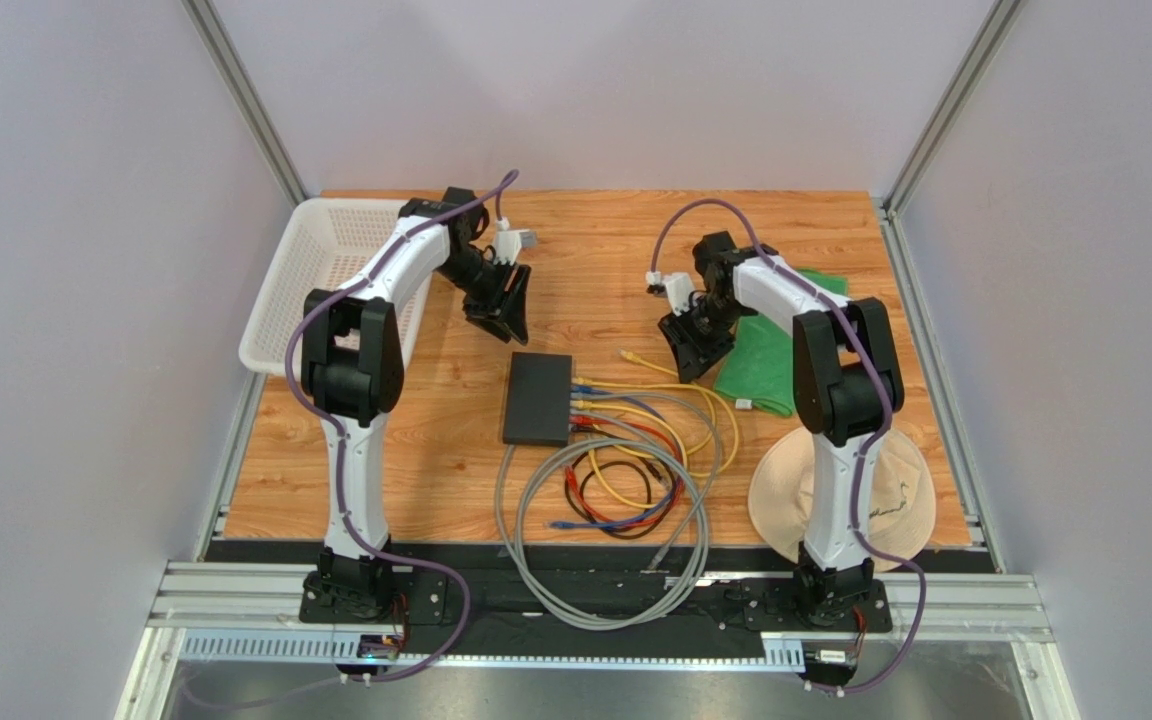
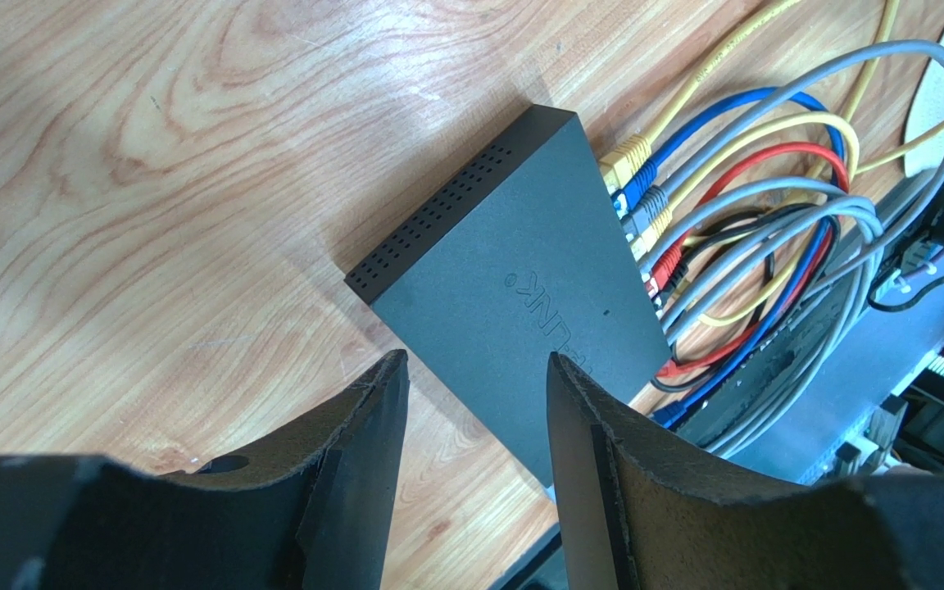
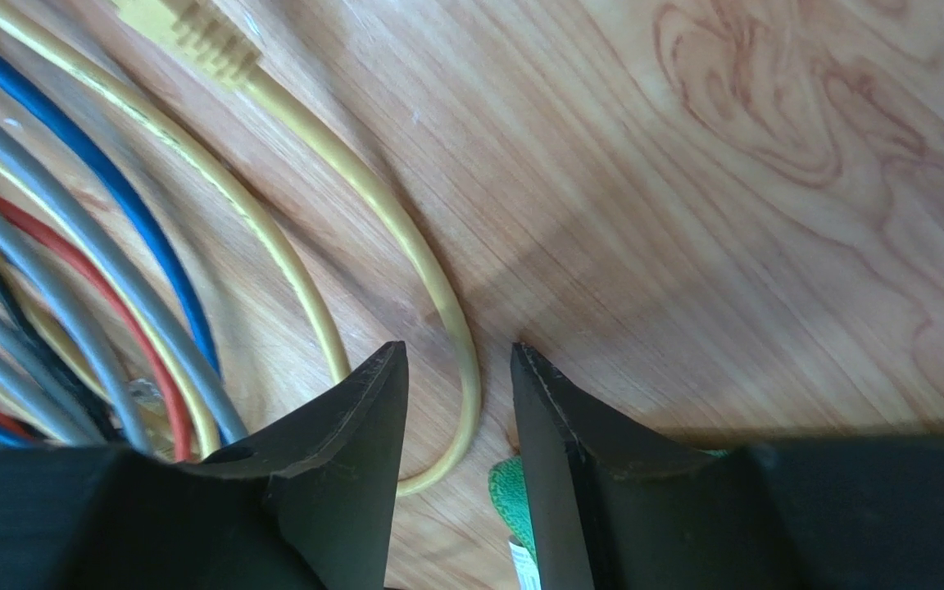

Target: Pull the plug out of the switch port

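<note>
Two tools hang over the wooden worktop (image 1: 432,450), and neither has hold of anything. The left tool (image 1: 500,308) has its jaws parted by a clear gap. It sits just off the far left corner of the switch (image 1: 537,398) and does not touch it. In its wrist view the black box fills the space just past the fingertips.

The switch lies flat near the middle of the worktop, its long sides running near to far and its ports along the right edge. A row of plugs (image 2: 635,184) sits in those ports (yellow, blue and grey show clearly, with red nearer). Their cables (image 1: 627,465) loop away to the near right in a tangle.

The right tool (image 1: 692,342) is to the right of the switch and apart from it, its jaws also parted, a little less widely. Under it a loose yellow cable (image 3: 440,295) curves across the gap on the wood. A green cloth (image 1: 770,375) lies just right of this tool, and a white basket (image 1: 297,285) stands at the far left.
</note>
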Robot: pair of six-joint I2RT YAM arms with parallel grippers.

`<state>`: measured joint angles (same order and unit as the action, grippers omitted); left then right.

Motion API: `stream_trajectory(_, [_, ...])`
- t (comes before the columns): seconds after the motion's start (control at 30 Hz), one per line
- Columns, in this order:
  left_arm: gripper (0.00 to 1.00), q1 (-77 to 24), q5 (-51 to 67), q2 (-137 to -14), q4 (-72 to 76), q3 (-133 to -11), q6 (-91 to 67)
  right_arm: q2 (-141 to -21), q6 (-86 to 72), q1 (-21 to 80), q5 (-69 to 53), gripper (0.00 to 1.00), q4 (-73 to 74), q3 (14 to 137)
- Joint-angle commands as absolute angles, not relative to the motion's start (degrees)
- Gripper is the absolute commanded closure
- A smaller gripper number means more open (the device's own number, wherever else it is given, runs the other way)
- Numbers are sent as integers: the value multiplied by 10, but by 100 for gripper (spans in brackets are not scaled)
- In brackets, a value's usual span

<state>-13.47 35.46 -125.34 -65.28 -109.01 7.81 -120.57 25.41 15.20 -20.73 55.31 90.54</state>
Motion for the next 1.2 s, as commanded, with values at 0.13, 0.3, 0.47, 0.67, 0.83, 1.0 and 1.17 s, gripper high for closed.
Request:
stream_trajectory(0.13, [46,-136,361,-1233,-644,-1094,71,-1194,313,201,-35,70,484,827])
stream_trajectory(0.3, [46,-137,361,-1231,-645,-1094,71,-1192,312,200,24,98,472,838])
stream_trajectory(0.47, [46,-136,363,-1228,-644,-1099,73,-1162,376,185,67,100,466,887])
stream_trajectory(0.67, [46,-136,367,-1239,-648,-1113,72,-1175,535,177,155,100,413,931])
stream_trajectory(0.83, [46,-136,372,-1238,-648,-1110,73,-1227,588,169,201,100,379,997])
stream_trajectory(1.0, [45,-136,373,-1238,-649,-1105,74,-1281,615,174,235,98,327,1041])
stream_trajectory(1.17, [44,-135,345,-1222,-664,-1099,83,-1318,626,166,293,93,281,1092])
